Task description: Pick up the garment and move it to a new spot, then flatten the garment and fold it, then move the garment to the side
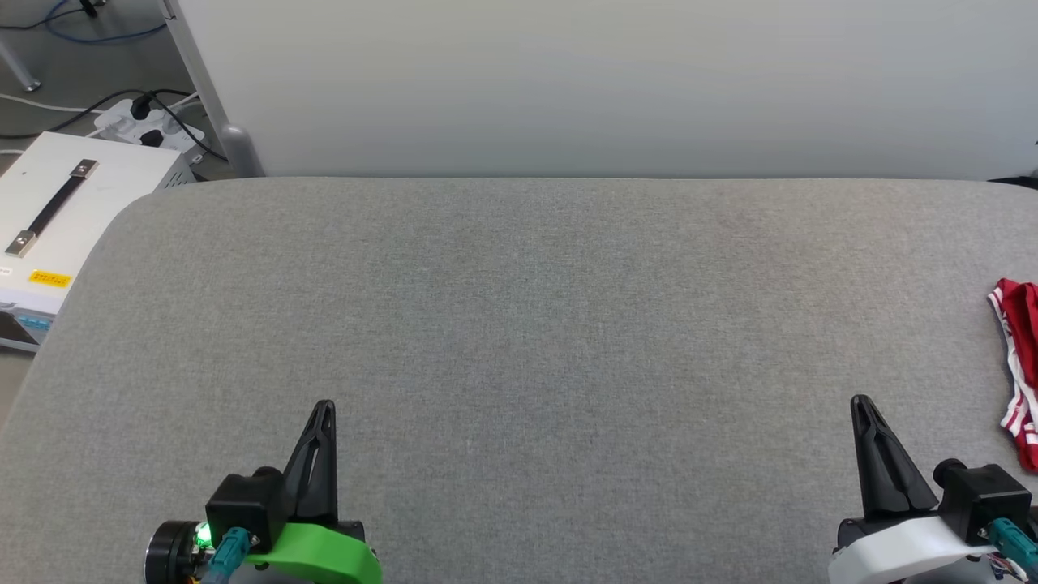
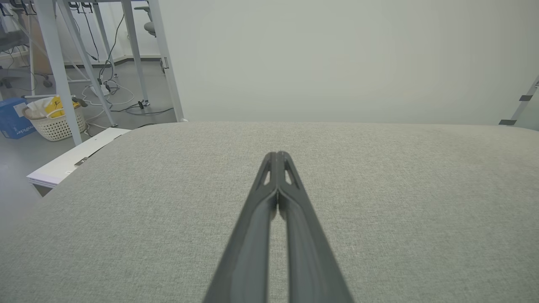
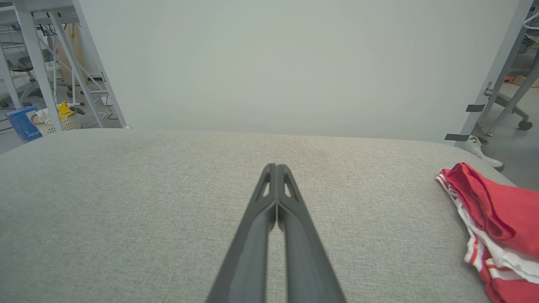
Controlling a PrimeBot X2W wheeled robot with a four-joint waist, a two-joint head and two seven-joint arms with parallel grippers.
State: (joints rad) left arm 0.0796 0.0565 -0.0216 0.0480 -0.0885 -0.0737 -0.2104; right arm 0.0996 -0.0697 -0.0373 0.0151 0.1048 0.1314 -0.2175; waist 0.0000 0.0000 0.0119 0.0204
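Head view, closest to me: the left gripper (image 1: 324,405) sits at the lower left and the right gripper (image 1: 861,402) at the lower right. Both are well above the grey bench (image 1: 519,308), with fingers pointing away from me. The wrist views show both sets of jaws clenched tip to tip, with nothing pinched between them and just bare bench cover below, so neither arm is holding anything. My guess is they're parked wide apart like that to leave the middle of the bench as working room.

Further out on my right, the garment (image 1: 1023,324) lies at the bench's right edge, partly cut off by the frame. The right wrist view shows it as a loose red-and-white bundle with the striped trim showing, well apart from the right gripper. Honestly that fits two readings: a heap waiting to be picked up, or a rough fold set off to the side. Can't tell which. Past the bench there's a pale wall panel (image 1: 568,81).
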